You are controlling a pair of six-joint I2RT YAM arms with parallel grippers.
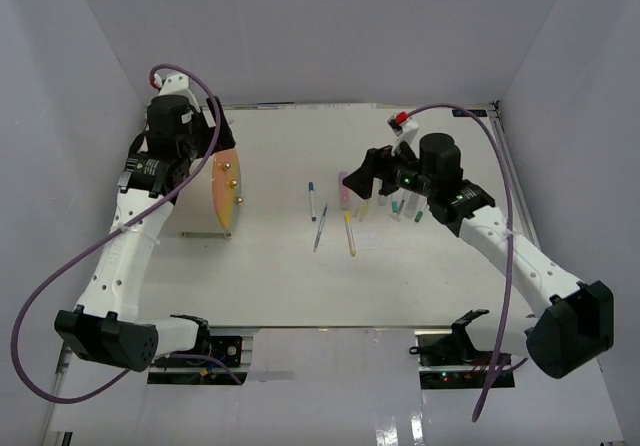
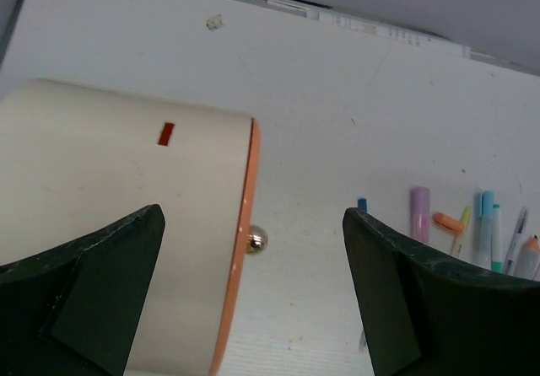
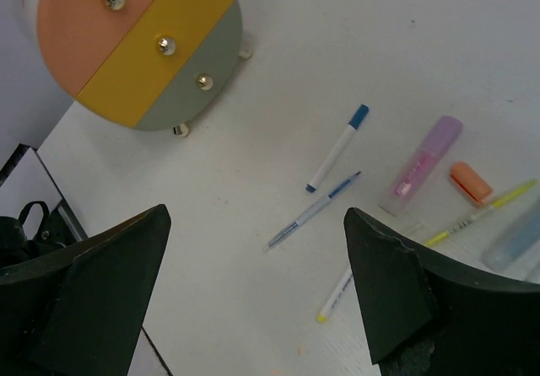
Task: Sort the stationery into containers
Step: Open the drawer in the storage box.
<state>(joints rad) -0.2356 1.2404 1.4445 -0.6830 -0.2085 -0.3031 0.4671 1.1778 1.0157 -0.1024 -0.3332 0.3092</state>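
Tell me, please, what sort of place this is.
Likely a robot lab cell: plain white walls box in a table with bolted arms, pens and a drawer drum.

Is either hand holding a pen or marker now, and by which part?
Nothing is held. The left hand is open over the cream drum; the right hand is open over the loose pens, touching none.
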